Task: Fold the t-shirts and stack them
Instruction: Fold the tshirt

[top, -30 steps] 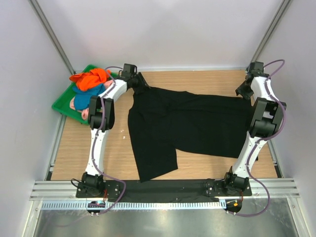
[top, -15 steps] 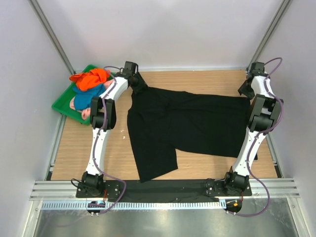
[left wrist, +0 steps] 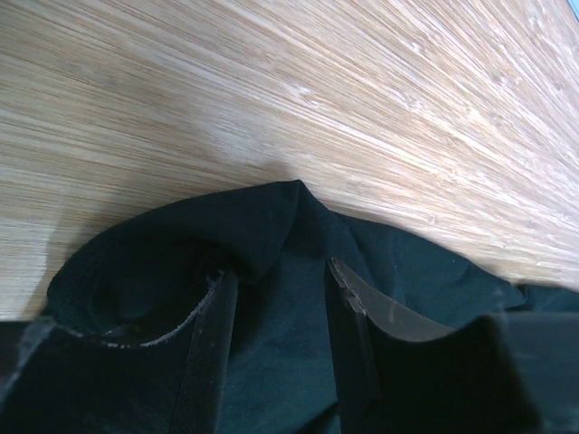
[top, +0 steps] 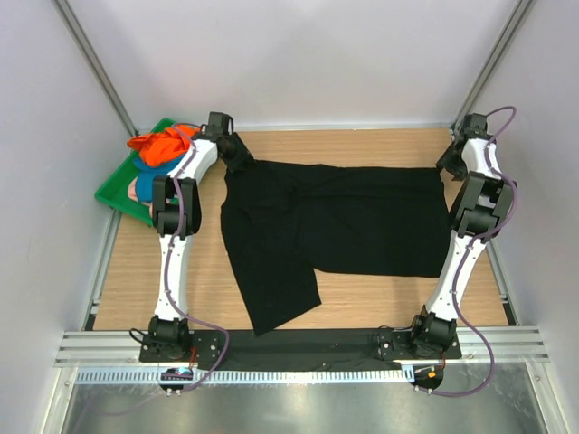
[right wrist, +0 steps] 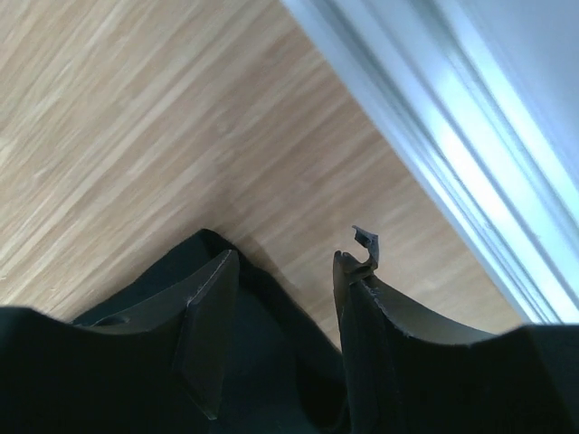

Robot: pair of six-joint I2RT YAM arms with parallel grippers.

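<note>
Right now we judge the step in hand to be spreading the black t-shirt (top: 344,226) flat on the counter (top: 380,294) before any fold is made. It lies across the middle of the counter. Its far left corner comes to a point at the left jaws, its far right corner sits just under the right jaws, and one long part runs toward the near edge. The orange t-shirt (top: 163,145) and the blue t-shirt (top: 149,181) lie heaped in the green tray (top: 110,194), apart from it.

To do this well, we would pull the far left corner low and outward, only until the far hem lies straight. We would then set it down without a twist, so the creases across the chest settle. The part near the front edge likely needs squaring too.

The left arm (top: 172,244) reaches far forward, its wrist low beside the tray. Its jaws stand apart over the black cloth and grip nothing. The right arm (top: 470,226) stretches along the right side to the far corner by the wall rail (right wrist: 452,136). Its jaws stand apart, with bare wood showing between the tips, and they hold nothing.
</note>
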